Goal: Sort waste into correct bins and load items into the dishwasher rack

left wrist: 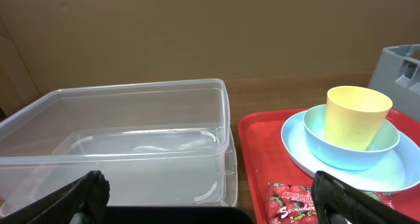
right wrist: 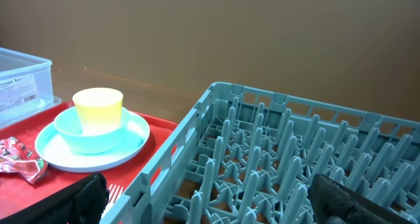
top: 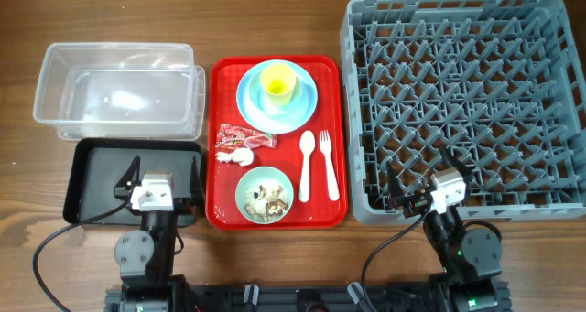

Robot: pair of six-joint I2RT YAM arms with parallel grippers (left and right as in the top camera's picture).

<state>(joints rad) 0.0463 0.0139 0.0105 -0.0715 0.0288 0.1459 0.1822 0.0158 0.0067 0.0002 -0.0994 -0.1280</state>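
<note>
Our left gripper hangs at the near edge of the worktop with its jaws wide apart and nothing between them. It sits over the near side of the black tray. Our right gripper is likewise spread and empty, low over the near wall of the dishwasher rack, which fills the right end of the worktop.

Beyond the left claw, the clear tub stands toward the far left corner, just behind the black tray. Between the bins and the rack lies the red serving tray, and everything to be sorted is on it. The wrapper and the tissue lie on its left side, touching or nearly so. The pale green bowl holding the food scraps is at its near end. The fork and spoon lie side by side on its right. The yellow cup stands on the light blue plates at its far end.

We judge the task to be at its very start, with both bins and the rack empty. The wrapper is the likeliest first pick for our left arm. That calls for a reach right across the tray's raised lip, a low pinch on thin, crinkled film, and care not to drag the tissue along.
</note>
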